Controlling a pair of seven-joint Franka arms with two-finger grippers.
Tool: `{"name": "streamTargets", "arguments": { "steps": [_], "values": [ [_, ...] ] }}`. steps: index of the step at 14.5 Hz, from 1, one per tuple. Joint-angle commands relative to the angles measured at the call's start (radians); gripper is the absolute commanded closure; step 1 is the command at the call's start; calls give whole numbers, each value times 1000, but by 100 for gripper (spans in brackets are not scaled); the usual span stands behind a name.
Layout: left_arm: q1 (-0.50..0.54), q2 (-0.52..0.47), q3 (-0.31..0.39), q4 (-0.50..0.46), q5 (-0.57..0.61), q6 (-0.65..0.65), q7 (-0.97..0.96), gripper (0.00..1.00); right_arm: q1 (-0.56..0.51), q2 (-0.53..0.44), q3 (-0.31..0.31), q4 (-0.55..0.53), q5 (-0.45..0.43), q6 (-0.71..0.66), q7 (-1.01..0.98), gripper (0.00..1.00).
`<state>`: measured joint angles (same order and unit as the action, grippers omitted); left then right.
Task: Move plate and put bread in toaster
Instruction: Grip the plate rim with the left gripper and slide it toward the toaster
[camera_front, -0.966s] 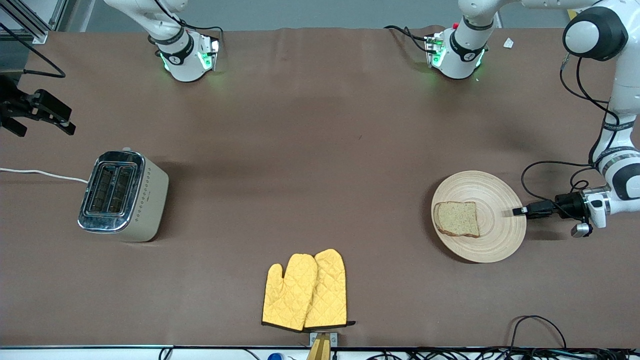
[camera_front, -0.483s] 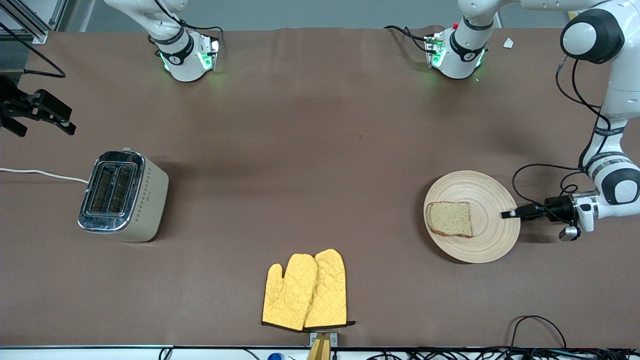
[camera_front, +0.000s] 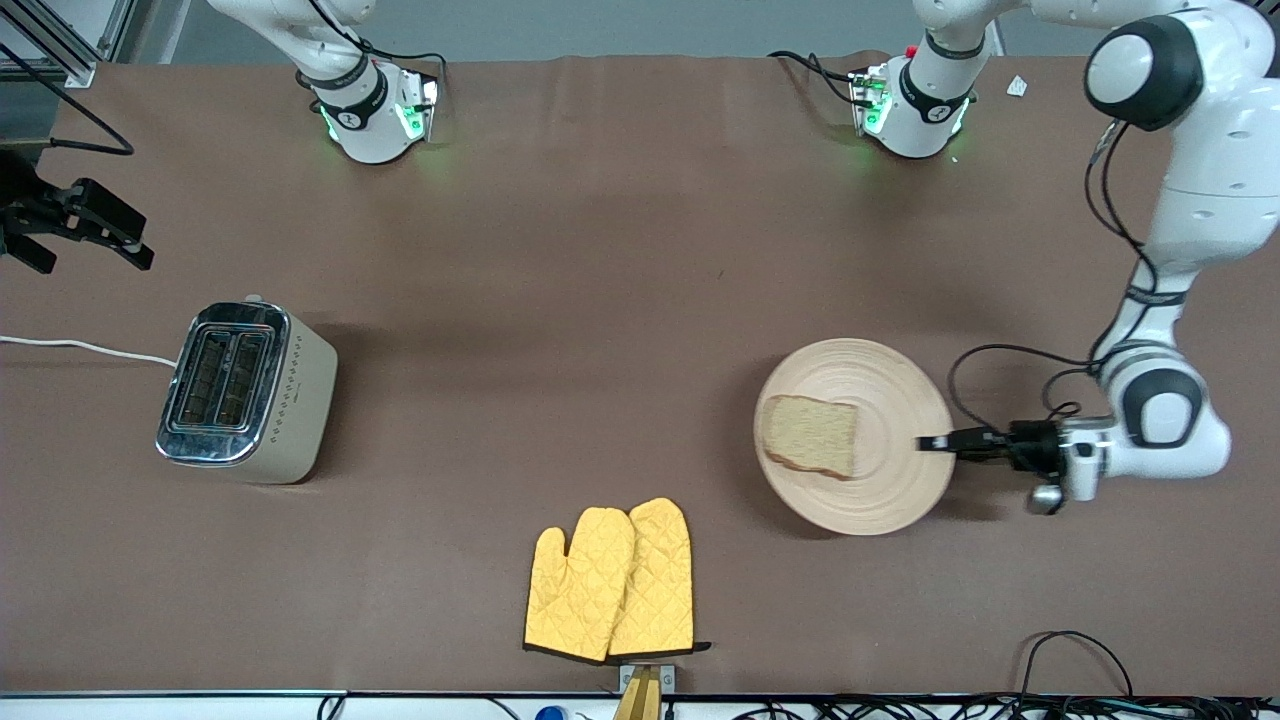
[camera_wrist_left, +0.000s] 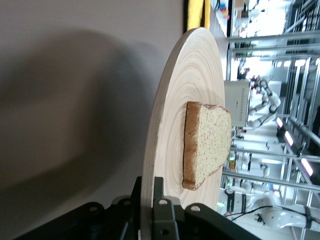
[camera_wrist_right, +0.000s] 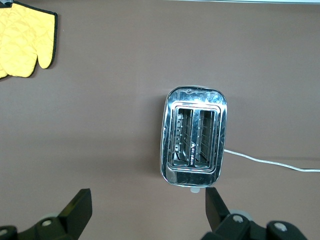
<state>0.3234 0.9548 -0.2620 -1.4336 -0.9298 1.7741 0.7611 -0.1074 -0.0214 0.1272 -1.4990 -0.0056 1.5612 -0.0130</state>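
Left gripper (camera_front: 935, 443) jaws clamped on grooved wooden plate (camera_front: 880, 400) carrying speckled bread (camera_front: 810, 435); right gripper (camera_front: 85, 225) jaws spread.

No readable text, label, brand or number on anything in view.

Non-task items on the brown table covering

A pair of yellow quilted oven mitts (camera_front: 610, 582), edged in dark trim, is laid flat and overlapped, cuffs at 6 o'clock and fingertips at 12 o'clock, near the table edge closest to the front camera. A small white scrap (camera_front: 1017, 86) is seen at about 1 o'clock. Black cables (camera_front: 1075, 655) are looped at about 5 o'clock.
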Motion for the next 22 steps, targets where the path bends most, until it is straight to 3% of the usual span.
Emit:
{"name": "streamTargets", "arguments": {
  "steps": [1,5,11,15,16,17,18,19,21,22],
  "values": [
    [-143,-8,-11,1,-105,73,-11,100,0,-8,0,-3,-4,7,1,0],
    [-370,4,-11,-10,-202,238,-14,100,-5,-9,-3,0,-4,-3,1,0],
    [-722,22,-11,-34,-581,637,-16,100,-29,-20,-11,8,-2,-85,-10,0],
    [-811,88,-5,15,-632,705,-13,96,-29,-34,-12,40,-5,-154,-2,0],
    [-825,88,-3,15,-632,722,-13,83,-34,-31,-12,42,-7,-176,-5,0],
    [-825,88,-5,13,-633,735,-14,52,-43,-31,-17,36,-8,-181,-7,0],
    [-825,84,-3,12,-641,749,-14,13,-43,-28,-17,29,-11,-182,-8,0],
    [-822,67,-3,12,-642,766,-16,0,-41,-28,-17,28,-11,-185,-4,0],
    [-799,10,1,-22,-630,782,-96,0,-40,-25,-14,-24,9,-191,5,0],
    [-785,-46,13,-49,-603,783,-161,0,-49,-23,-17,-49,63,-187,11,0]
  ]
}}
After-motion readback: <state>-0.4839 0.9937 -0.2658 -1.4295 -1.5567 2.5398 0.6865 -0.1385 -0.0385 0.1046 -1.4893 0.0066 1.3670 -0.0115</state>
